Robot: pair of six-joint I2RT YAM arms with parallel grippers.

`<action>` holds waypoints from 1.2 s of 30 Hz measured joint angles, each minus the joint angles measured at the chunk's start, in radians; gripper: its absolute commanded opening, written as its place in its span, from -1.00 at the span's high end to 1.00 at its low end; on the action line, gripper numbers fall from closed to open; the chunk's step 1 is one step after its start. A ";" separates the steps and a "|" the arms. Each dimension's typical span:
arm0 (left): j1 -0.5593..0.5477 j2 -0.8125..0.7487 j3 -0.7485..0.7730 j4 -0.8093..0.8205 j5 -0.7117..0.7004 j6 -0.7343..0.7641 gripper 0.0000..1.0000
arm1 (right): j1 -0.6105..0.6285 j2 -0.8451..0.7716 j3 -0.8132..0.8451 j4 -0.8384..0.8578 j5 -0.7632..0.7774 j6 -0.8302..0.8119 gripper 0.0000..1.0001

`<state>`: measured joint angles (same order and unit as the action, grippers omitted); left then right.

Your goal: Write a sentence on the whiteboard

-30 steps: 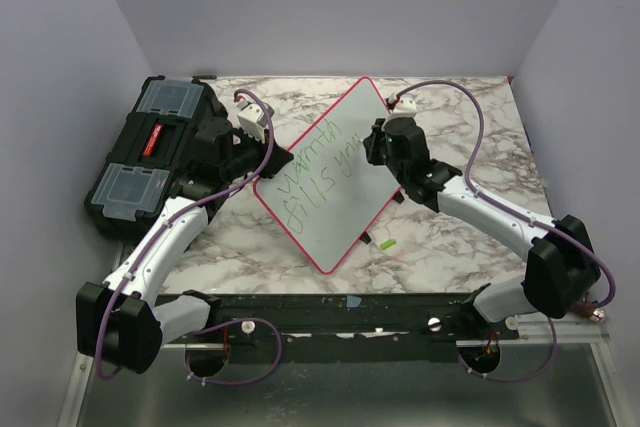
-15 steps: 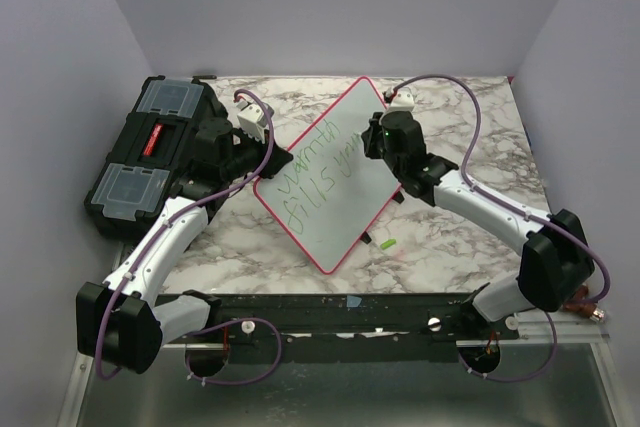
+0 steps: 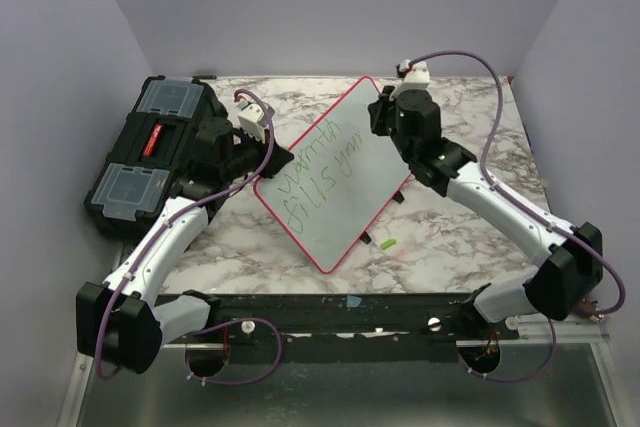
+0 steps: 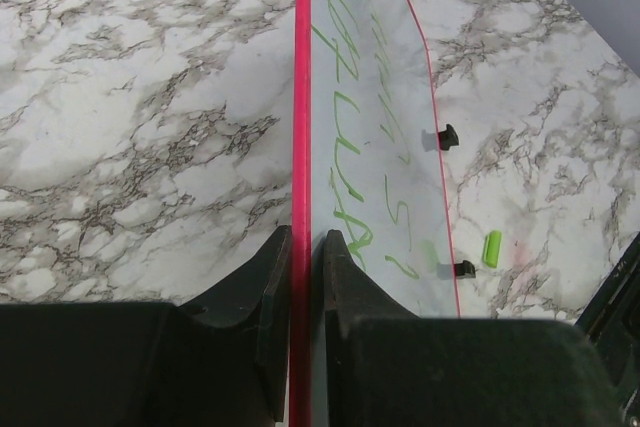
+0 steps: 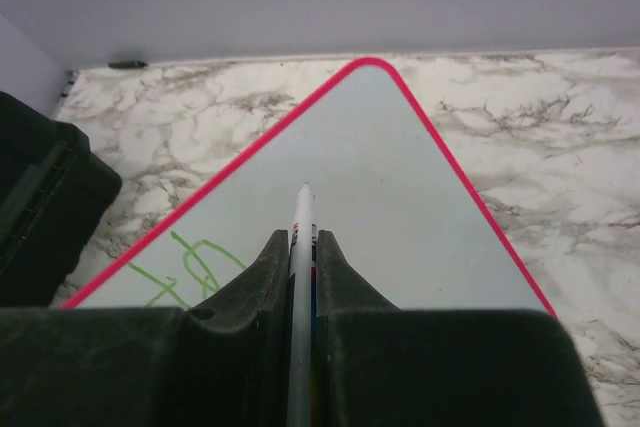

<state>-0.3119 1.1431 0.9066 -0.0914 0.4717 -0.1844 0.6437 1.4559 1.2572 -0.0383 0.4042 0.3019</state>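
Note:
The whiteboard (image 3: 345, 197), white with a red-pink rim, stands tilted on the marble table. Green lettering (image 3: 318, 162) on it reads roughly "warmth fills your" in two lines. My left gripper (image 3: 268, 165) is shut on the board's left rim; in the left wrist view the gripper (image 4: 301, 245) has the red rim (image 4: 301, 97) between its jaws. My right gripper (image 3: 384, 112) is near the board's far corner, shut on a white marker (image 5: 303, 212). The marker's tip points at the blank part of the board (image 5: 400, 207), past the lettering (image 5: 190, 272). I cannot tell if the tip touches.
A black toolbox (image 3: 150, 152) with clear lid compartments stands at the left, right behind my left arm. A small green cap (image 3: 387, 243) lies on the table by the board's near right edge; it also shows in the left wrist view (image 4: 491, 248).
My right gripper has moved with the marker from the lettering near the board's middle up toward the far corner. The left gripper and the board have not moved.

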 measured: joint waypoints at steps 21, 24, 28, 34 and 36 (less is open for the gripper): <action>-0.004 -0.009 0.001 -0.007 0.000 -0.004 1.00 | -0.003 -0.276 -0.161 -0.057 -0.134 0.055 0.99; -0.005 -0.010 0.001 -0.007 0.000 -0.005 1.00 | -0.003 -0.276 -0.196 -0.065 -0.182 0.071 0.99; -0.005 -0.010 0.001 -0.008 0.000 -0.006 1.00 | -0.003 -0.276 -0.238 -0.069 -0.252 0.092 0.99; -0.005 -0.009 0.001 -0.007 0.000 -0.006 1.00 | -0.003 -0.277 -0.287 -0.069 -0.364 0.126 0.99; -0.005 -0.009 0.001 -0.007 0.000 -0.006 1.00 | -0.003 -0.278 -0.308 -0.069 -0.397 0.135 0.99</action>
<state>-0.3164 1.1343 0.9077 -0.0986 0.4713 -0.1905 0.6411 1.1774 0.9493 -0.1074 0.0071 0.4370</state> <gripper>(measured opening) 0.144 0.128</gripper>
